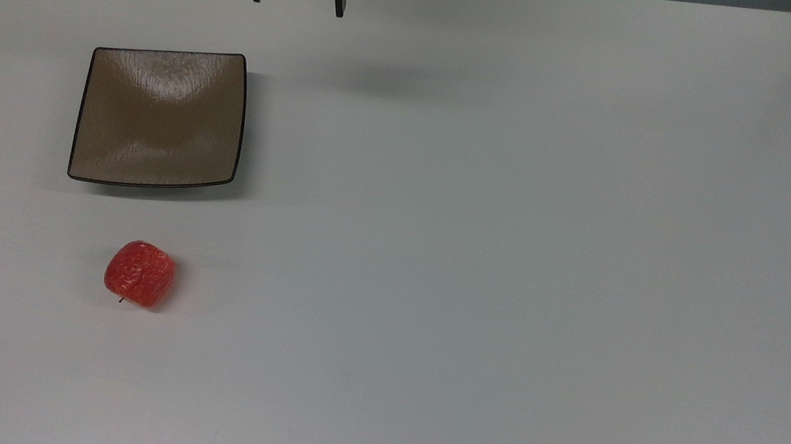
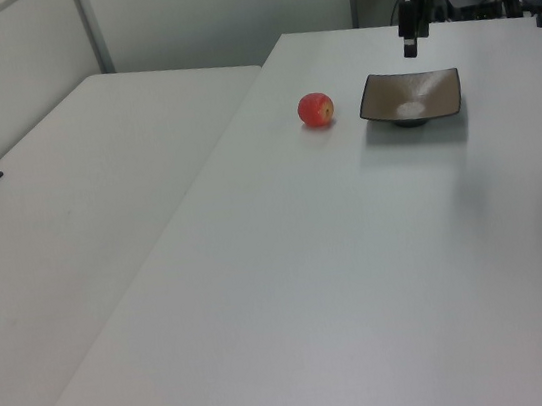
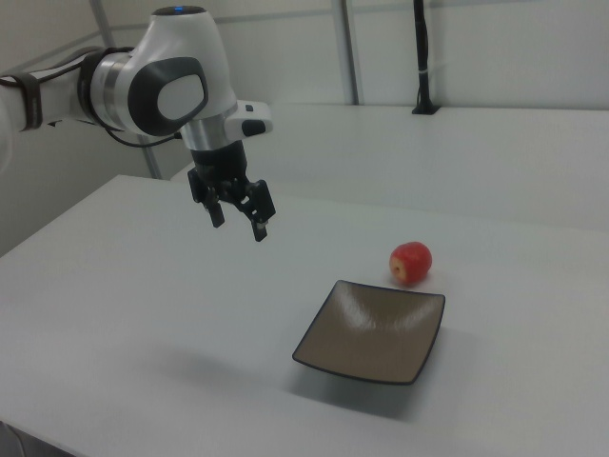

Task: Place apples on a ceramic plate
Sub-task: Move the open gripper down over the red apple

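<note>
End effector [image 3: 238, 222] aloft (fingers apart)

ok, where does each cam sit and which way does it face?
Top view: overhead, looking down at the table; the open gripper pokes in at the top edge.
Left view: low at one table end, looking along it to the gripper at the far end.
Right view: opposite side, beside the arm, facing plate and apple.
All three views share plate, apple and gripper.
</note>
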You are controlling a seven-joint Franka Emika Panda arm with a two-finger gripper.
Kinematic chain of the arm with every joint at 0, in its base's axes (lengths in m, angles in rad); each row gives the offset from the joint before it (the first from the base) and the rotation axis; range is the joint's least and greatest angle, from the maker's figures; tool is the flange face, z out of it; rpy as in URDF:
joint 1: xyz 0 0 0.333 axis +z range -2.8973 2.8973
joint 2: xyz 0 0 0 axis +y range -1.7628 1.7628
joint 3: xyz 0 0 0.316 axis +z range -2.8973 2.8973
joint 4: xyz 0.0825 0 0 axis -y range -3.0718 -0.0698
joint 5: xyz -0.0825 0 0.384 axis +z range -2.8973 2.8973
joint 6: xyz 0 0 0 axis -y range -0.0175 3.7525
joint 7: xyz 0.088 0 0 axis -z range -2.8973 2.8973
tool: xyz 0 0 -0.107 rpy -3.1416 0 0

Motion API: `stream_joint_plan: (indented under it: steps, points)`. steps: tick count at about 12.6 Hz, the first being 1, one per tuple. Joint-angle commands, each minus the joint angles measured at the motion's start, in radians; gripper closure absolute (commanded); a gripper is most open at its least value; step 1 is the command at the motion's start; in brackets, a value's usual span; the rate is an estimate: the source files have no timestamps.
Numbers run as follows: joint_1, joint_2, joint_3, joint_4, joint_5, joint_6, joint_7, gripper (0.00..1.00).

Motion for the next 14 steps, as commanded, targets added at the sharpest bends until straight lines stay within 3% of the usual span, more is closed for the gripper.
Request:
stream_joint_plan:
  steps: [1, 7, 11, 14]
  points:
    - [0.017, -0.004, -0.019, -0.024, 0.002, 0.035, 0.004, 0.0]
    - [0.006, 0.009, -0.019, -0.015, 0.003, 0.041, 0.005, 0.0]
    - [-0.028, 0.114, -0.019, 0.062, -0.003, 0.209, 0.007, 0.0]
    - [-0.046, 0.25, -0.019, 0.109, -0.067, 0.401, 0.016, 0.0]
